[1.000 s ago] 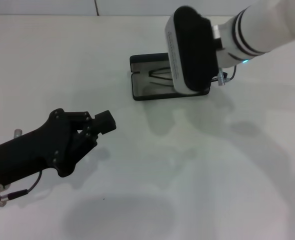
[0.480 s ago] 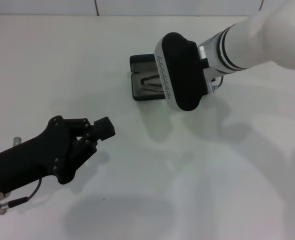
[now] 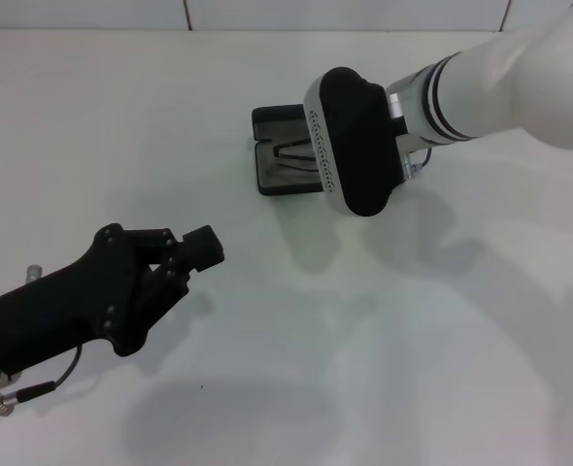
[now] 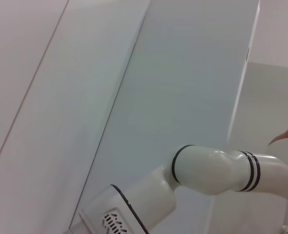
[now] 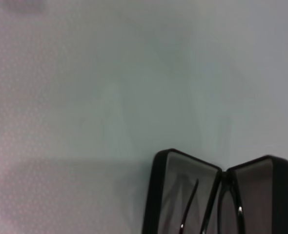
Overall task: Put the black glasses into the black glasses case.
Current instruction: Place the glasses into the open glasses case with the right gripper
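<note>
Black glasses [image 5: 210,207] are at the open black glasses case [image 3: 267,146] near counter's far edge, likely light, thin-framed, fragile, best nudged at the bridge; right gripper above it, fingers unseen, cannot tell if it holds them; left gripper [image 3: 201,249] parked near-left, pinched narrow, empty.

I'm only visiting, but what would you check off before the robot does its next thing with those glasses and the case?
1. Case open on the table: ok.
2. Glasses lying inside the case: not yet.
3. Glasses sitting fully flat: not yet, though partly hidden.
4. Right tool above the case: ok, but its fingers are hidden, so its grip: cannot tell.
5. Left tool well away from the case, holding nothing: ok.
</note>
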`<act>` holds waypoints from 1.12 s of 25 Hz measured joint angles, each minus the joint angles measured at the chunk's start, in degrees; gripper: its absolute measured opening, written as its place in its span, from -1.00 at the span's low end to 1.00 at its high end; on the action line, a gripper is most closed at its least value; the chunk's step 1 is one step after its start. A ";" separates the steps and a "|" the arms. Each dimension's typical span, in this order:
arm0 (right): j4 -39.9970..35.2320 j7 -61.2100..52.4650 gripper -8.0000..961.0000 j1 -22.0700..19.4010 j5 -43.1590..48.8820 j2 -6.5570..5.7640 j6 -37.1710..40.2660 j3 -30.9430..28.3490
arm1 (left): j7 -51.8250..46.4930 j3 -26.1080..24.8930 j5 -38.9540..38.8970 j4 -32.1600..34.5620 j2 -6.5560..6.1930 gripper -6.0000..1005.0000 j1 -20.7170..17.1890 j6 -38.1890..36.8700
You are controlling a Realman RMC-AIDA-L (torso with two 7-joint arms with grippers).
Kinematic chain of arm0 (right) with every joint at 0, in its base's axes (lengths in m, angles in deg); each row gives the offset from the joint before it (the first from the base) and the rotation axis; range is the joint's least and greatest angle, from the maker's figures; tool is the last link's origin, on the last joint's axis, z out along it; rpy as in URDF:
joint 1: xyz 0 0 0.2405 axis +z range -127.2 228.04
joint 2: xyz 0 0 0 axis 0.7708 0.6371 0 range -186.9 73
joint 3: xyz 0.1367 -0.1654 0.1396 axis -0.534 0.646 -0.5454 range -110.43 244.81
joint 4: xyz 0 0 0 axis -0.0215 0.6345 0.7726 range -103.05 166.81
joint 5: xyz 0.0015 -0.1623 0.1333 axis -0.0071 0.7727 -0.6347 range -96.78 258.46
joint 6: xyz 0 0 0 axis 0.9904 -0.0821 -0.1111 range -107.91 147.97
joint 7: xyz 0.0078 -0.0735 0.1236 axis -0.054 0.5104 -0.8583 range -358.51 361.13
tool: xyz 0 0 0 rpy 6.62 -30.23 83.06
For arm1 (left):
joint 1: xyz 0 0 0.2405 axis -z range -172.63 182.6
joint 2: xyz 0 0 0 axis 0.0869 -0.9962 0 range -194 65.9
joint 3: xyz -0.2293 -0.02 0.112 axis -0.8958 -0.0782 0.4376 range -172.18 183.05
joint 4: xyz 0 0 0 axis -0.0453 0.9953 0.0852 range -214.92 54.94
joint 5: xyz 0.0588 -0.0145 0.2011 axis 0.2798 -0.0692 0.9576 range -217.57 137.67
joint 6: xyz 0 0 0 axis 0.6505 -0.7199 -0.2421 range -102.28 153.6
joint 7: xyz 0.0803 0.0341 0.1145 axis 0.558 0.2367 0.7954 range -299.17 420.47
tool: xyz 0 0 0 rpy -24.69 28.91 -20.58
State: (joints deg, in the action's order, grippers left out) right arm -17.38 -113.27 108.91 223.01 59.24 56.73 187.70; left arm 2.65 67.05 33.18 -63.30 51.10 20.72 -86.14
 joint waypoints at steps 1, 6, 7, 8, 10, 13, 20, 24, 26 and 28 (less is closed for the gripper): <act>0.17 0.00 -0.65 0.00 -0.02 0.00 -0.07 0.04 | 0.00 0.00 0.00 0.00 0.03 -0.91 0.00 0.01; 1.02 -0.08 -0.65 0.35 -0.23 0.00 -0.34 0.74 | 0.00 0.00 -0.03 0.00 0.10 -0.91 0.01 0.02; 1.10 -0.12 -0.65 0.43 -0.53 0.00 -0.37 0.97 | 0.00 0.00 0.00 0.00 0.13 -0.91 0.01 0.02; 1.14 -0.13 -0.64 0.48 -0.72 0.00 -0.40 1.11 | 0.00 0.00 0.00 0.00 0.13 -0.91 0.01 0.02; 1.22 -0.12 -0.64 0.50 -1.05 0.00 -0.57 1.33 | 0.00 0.00 0.03 0.00 0.19 -0.91 0.00 0.02; 1.57 -0.11 -0.64 0.58 -1.12 0.00 -1.36 1.37 | -0.01 0.00 0.05 0.00 0.26 -0.91 0.01 0.02; 1.85 -0.07 -0.63 0.68 -1.06 0.00 -2.10 1.39 | 0.00 0.00 0.08 0.00 0.35 -0.91 0.01 0.01; 1.96 -0.16 -0.63 0.85 -1.16 0.00 -2.18 1.40 | -0.01 0.00 0.08 0.01 0.34 -0.91 0.12 0.01; 2.00 -0.16 -0.62 0.85 -1.18 0.00 -2.18 1.40 | -0.01 0.00 0.01 0.00 0.33 -0.91 0.15 0.01; 2.11 -0.16 -0.61 0.85 -1.19 0.00 -2.18 1.39 | -0.01 0.00 -0.03 0.01 0.33 -0.91 0.16 0.00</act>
State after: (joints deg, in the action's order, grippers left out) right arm -15.27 -113.43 109.76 221.82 59.24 54.55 189.10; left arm 2.64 67.05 33.16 -63.29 51.44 20.87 -86.13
